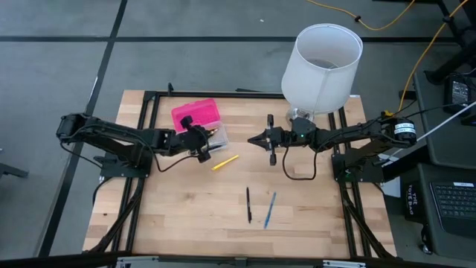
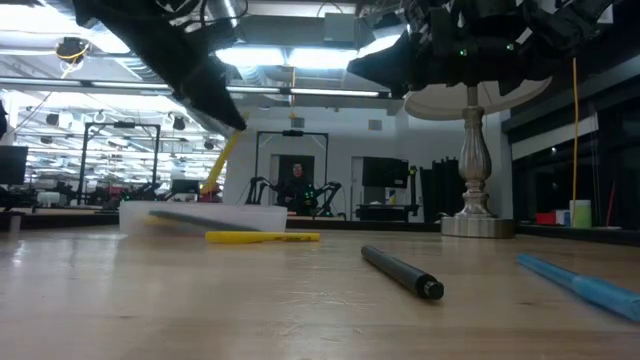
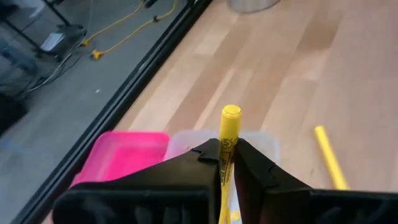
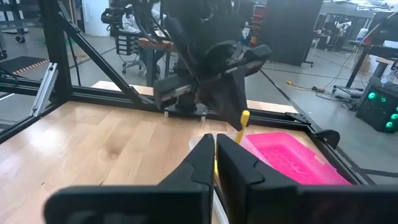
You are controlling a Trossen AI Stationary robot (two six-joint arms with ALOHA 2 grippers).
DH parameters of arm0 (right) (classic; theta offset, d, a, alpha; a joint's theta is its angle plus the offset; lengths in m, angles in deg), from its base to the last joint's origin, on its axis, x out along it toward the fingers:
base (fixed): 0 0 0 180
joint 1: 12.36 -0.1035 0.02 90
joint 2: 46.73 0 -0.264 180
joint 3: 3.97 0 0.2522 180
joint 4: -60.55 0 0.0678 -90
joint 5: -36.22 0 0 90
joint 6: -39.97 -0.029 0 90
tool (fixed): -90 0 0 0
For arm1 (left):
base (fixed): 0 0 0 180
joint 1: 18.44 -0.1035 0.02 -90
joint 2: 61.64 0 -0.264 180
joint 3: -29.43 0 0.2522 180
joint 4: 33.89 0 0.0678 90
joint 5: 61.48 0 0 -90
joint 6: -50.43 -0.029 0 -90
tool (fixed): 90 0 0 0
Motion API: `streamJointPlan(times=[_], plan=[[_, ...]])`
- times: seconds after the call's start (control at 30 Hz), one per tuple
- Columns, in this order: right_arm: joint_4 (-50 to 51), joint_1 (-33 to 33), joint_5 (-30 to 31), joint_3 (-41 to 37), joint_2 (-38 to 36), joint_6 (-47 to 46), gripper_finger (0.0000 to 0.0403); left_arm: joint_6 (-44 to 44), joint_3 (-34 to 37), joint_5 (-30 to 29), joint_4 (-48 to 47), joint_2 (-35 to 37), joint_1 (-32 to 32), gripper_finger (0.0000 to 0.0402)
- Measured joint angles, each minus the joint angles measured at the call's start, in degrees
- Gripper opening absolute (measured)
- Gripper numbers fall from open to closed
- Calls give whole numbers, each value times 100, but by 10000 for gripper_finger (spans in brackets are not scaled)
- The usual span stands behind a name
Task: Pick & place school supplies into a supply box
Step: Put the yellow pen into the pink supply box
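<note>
My left gripper [image 3: 227,163] is shut on a yellow pen [image 3: 229,127] above the supply box, whose hot-pink lid [image 1: 195,114] lies open beside its clear base [image 1: 218,135]. In the low view the pen [image 2: 220,162] slants down from the gripper toward the base [image 2: 200,216]. A second yellow pen [image 1: 225,162], a black pen [image 1: 248,205] and a blue pen [image 1: 269,210] lie flat on the table. My right gripper [image 1: 256,140] hovers shut mid-table, to the right of the box, touching nothing. My left gripper pinches the yellow pen between its two fingers [image 3: 202,158], the pen lying across them with its free end [image 3: 231,113] hanging down from the tips. The fingers slant down from the table's left. The pen is lifted clear, tilted, its lower end [image 2: 208,186] over the clear base.
A large white lampshade [image 1: 321,65] on a metal lamp foot [image 2: 470,205] stands at the table's far right. A black frame [image 1: 149,100] borders the tabletop. Cables lie on the floor beyond. Open wood surrounds the three loose pens.
</note>
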Motion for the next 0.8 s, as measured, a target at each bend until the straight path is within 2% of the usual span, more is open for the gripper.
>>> streamJointPlan(times=[0.2,0.5,0.67,0.8], plan=[[-90,2,2,-2,0,163,5,81,0,-290,-469,0,-7,12],[-272,2,4,-4,2,165,17,531,0,-536,-1368,0,-7,12],[-296,2,4,-4,2,163,5,580,7,-599,-1440,0,-7,12],[-296,2,4,-4,2,126,14,538,9,-735,-1464,-2,-9,13]])
